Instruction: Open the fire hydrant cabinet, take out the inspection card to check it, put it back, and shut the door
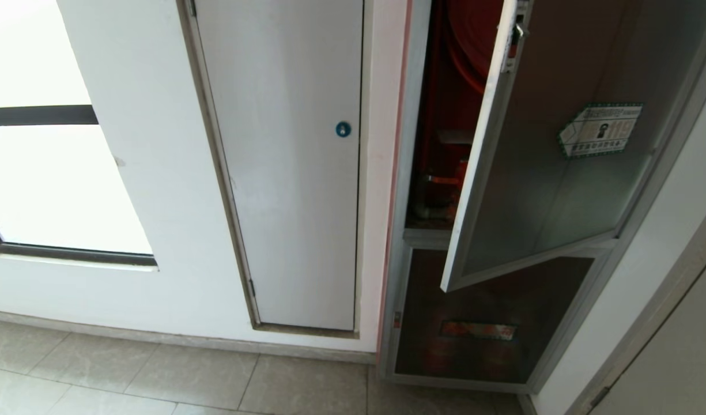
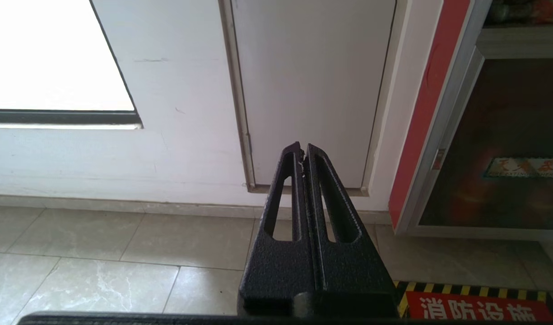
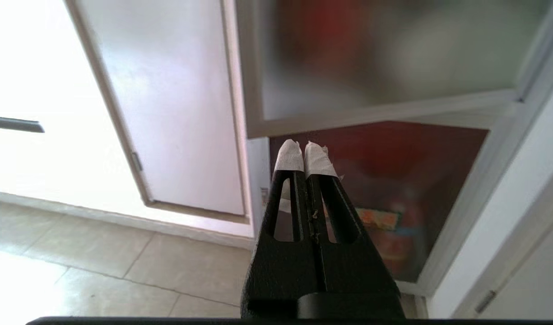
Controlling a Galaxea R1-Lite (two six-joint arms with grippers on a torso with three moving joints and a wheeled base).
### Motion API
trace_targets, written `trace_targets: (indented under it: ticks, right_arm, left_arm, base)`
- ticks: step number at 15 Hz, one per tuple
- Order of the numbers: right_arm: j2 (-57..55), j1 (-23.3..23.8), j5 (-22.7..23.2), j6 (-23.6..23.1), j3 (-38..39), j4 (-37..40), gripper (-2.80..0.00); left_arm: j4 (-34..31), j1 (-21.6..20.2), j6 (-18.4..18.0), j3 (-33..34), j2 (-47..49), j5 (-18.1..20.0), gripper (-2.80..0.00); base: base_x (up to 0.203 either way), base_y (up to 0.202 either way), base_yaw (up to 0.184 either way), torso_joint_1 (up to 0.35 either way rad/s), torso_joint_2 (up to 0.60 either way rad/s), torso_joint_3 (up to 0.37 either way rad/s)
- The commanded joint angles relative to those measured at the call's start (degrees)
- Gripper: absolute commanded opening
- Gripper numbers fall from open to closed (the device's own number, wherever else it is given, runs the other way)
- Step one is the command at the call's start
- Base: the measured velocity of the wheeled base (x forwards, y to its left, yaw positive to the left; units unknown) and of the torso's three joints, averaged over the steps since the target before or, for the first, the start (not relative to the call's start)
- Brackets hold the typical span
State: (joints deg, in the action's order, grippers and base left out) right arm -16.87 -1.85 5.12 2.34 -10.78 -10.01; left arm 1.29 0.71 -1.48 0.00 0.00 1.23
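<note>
Fingers on both grippers are pressed together w/ nothing between them. Right gripper (image 3: 305,149) has white tape on its tips and points at the low part of the fire hydrant cabinet (image 1: 400,242), just under the bottom rail of the door (image 1: 554,178), not touching it as far as can be told. Left gripper (image 2: 302,151) is plain black, tips meeting, aimed at the foot of the plain white door (image 2: 312,90) beside the cabinet, well apart from it.

Neither arm shows in the head view.

Door of the cabinet is swung partway open, hinged on the cabinet's far side from the white door, its free edge standing out from the frame. Dark tinted glass, silver frame. Green-bordered white sticker (image 1: 600,129) sits on the glass, upper half. Small latch (image 1: 517,29) near the top of the free edge.

Through the gap btwn door and frame: red interior (image 1: 439,115), a red curved shape near the top, pipe fittings lower down by the sill. Inspection card can't be made out in any view.

Below the open door is a shorter dark glass panel (image 1: 491,323), shut, w/ a red label (image 1: 478,330) on it.

Floor tiles (image 1: 157,374) run in front of the cabinet; a yellow-black bordered red floor marking (image 2: 475,304) lies before it.
</note>
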Motion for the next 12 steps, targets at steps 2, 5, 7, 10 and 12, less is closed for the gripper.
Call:
trace_targets:
  ticks: [2, 5, 7, 10, 12]
  right_arm:
    - [-11.6, -1.2, 4.2, -1.5, -6.6, -0.5, -2.80]
    - [-21.1, -1.5, 8.3, -5.0, -9.6, -5.4, -2.80]
    - [-28.5, -1.6, 11.3, -5.5, -12.5, -10.0, -2.80]
    - [-37.6, -5.4, 13.6, -4.4, -19.6, -12.6, -2.80]
    - [-43.6, -10.6, 13.9, -3.5, -23.7, -13.6, -2.80]
  left_arm:
    - [0.0, 0.0, 0.0, 0.8, 0.1, 0.1, -2.80]
    - [0.0, 0.0, 0.0, 0.8, 0.1, 0.0, -2.80]
    - [0.0, 0.0, 0.0, 0.8, 0.1, 0.0, -2.80]
    - [0.0, 0.0, 0.0, 0.8, 0.1, 0.0, -2.80]
    - [0.0, 0.0, 0.0, 0.8, 0.1, 0.0, -2.80]
  base:
    - [0.000, 0.000, 0.000, 0.000, 0.00, 0.000]
    - [0.000, 0.000, 0.000, 0.000, 0.00, 0.000]
    - [0.000, 0.000, 0.000, 0.000, 0.00, 0.000]
    - [0.000, 0.000, 0.000, 0.000, 0.00, 0.000]
    - [0.000, 0.000, 0.000, 0.000, 0.00, 0.000]
